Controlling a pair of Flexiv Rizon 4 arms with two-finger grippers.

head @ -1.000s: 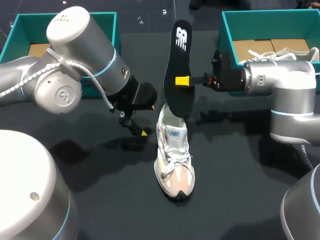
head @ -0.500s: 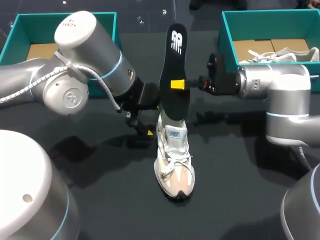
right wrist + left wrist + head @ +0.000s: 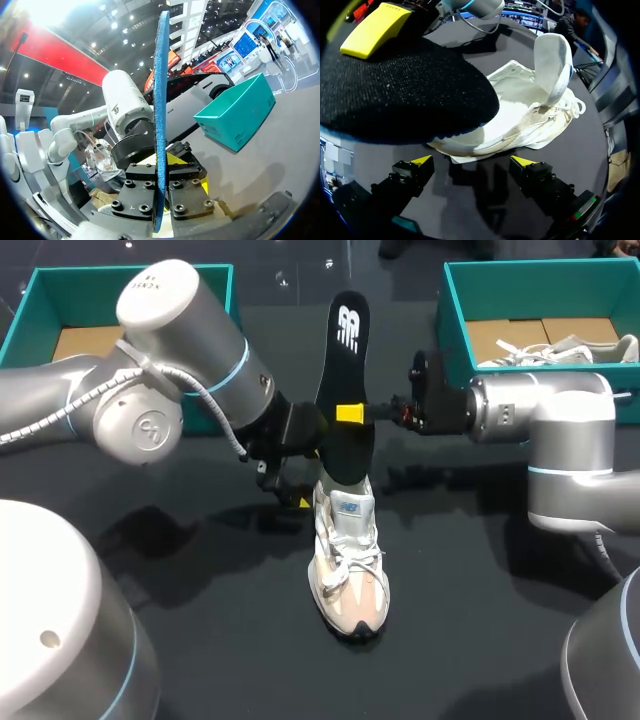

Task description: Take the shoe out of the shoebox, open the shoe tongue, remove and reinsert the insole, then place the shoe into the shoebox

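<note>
On the dark desk [image 3: 480, 620], between the left shoebox [image 3: 30, 300] and the right shoebox [image 3: 455, 300], the pale shoe [image 3: 350, 560] stood on its sole. The black insole [image 3: 345, 370] rose nearly upright, its lower end at the heel opening, clamped by the right gripper [image 3: 352, 413]. The left gripper [image 3: 472, 161] hovered wide apart beside the heel, holding nothing.

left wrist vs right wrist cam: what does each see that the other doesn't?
Left wrist only: the shoe, just ahead of the open left gripper.
Right wrist only: a teal shoebox and the left arm beyond, with the insole seen edge-on.
Both: the insole, clamped in the right gripper. The left wrist view shows its black face over the shoe and one yellow tip of that gripper.
</note>
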